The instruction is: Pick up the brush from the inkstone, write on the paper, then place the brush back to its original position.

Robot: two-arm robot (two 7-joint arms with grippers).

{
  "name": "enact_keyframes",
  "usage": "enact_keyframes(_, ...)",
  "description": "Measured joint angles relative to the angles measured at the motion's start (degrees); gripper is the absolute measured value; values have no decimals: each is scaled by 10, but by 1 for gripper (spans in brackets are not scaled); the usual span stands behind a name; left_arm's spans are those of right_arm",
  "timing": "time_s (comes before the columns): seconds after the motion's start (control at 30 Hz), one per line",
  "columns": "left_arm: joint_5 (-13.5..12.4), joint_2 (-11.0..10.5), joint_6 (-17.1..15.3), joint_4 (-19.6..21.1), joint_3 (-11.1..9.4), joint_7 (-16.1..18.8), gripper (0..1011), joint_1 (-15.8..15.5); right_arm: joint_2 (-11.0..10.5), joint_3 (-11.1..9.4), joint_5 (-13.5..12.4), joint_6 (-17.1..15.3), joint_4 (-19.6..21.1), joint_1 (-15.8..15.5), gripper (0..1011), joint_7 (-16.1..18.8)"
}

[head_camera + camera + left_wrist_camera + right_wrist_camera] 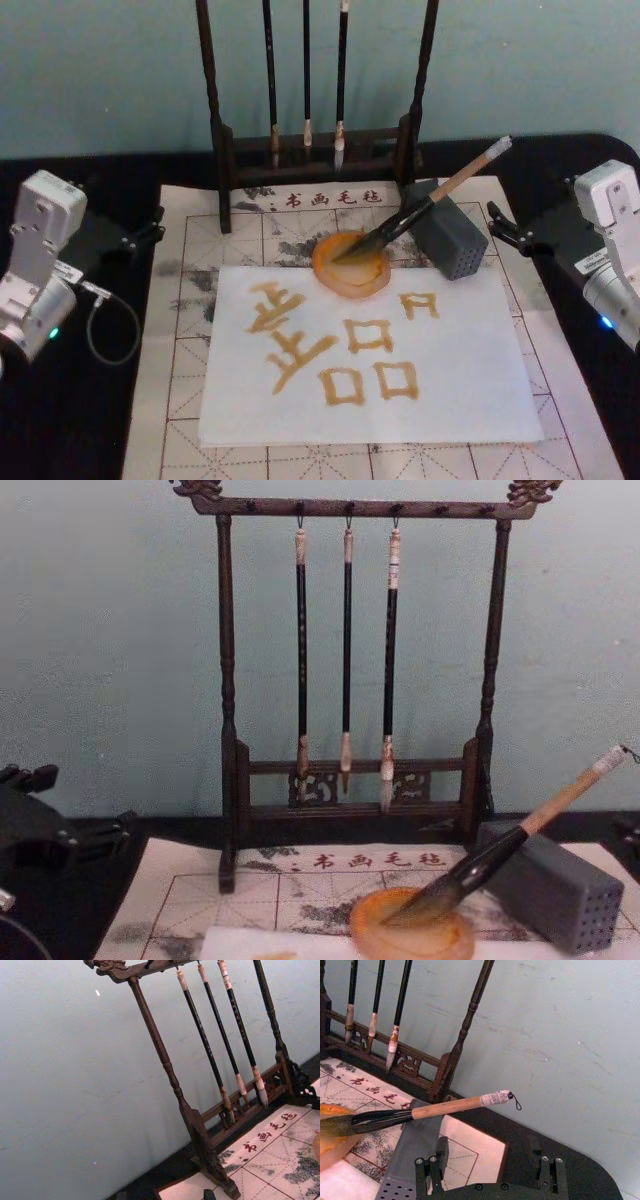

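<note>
Nearby, brush [445,1107] clear of right gripper [490,1166].

Red printed characters 书画毛毡 run along the felt [190,235]'s far edge. Amber brushstrokes on the paper [480,350] form three 口 boxes, like 品; the rest is unclear.

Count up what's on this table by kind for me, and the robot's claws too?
Thick brush: 1
Thin hanging brushes: 3
Brush rack: 1
Orange inkstone: 1
Grey block: 1
White paper: 1
Felt mat: 1
Grippers: 2, left gripper and right gripper, parked at the sides
Total: 11
</note>
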State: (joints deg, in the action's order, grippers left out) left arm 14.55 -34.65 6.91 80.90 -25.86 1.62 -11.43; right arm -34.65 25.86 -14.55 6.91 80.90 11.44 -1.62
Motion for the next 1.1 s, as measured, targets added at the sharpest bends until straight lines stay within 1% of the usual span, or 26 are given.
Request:
enact_keyframes(0.37, 0, 0, 0, 0, 0, 0, 1001, 0, 0, 0, 0, 0, 0, 0, 1000, 0)
enact_keyframes(0.4, 0, 0, 0, 0, 0, 0, 1001, 0, 1, -4, -1, 0, 1, -2, 1000, 2)
enact_keyframes(0.5, 0, 0, 0, 0, 0, 0, 1001, 0, 2, -11, -8, -1, 6, -7, 1000, 9)
enact_keyframes(0.63, 0, 0, 0, 0, 0, 0, 1001, 0, 5, -25, -31, -9, 19, -18, 1000, 25)
enact_keyframes(0.7, 0, 0, 0, 0, 0, 0, 1001, 0, 6, -34, -49, -16, 28, -25, 1000, 38)
enact_keyframes(0.73, 0, 0, 0, 0, 0, 0, 1001, 0, 7, -41, -64, -23, 33, -30, 1000, 47)
enact_keyframes(0.8, 0, 0, 0, 0, 0, 0, 1001, 0, 9, -48, -78, -31, 38, -33, 1000, 57)
enact_keyframes(0.83, 0, 0, 0, 0, 0, 0, 1001, 0, 10, -52, -89, -37, 41, -35, 1000, 63)
enact_keyframes(0.87, 0, 0, 0, 0, 0, 0, 1001, 0, 14, -60, -110, -50, 45, -39, 1000, 75)
enact_keyframes(0.93, 0, 0, 0, 0, 0, 0, 1001, 0, 19, -68, -131, -63, 48, -41, 1000, 86)
enact_keyframes(0.97, 0, 0, 0, 0, 0, 0, 1001, 0, 24, -77, -152, -77, 50, -44, 1000, 94)
enact_keyframes(1.0, 0, 0, 0, 0, 0, 0, 1001, 0, 27, -81, -160, -83, 51, -45, 1000, 97)
enact_keyframes(1.03, 0, 0, 0, 0, 0, 0, 1001, 0, 34, -88, -179, -96, 52, -46, 1000, 104)
enact_keyframes(1.07, 0, 0, 0, 0, 0, 0, 1001, 0, 34, -88, -179, -96, 52, -46, 1000, 104)
enact_keyframes(1.1, 0, 0, 0, 0, 0, 0, 1001, 0, 40, -95, -195, -107, 52, -47, 1000, 109)
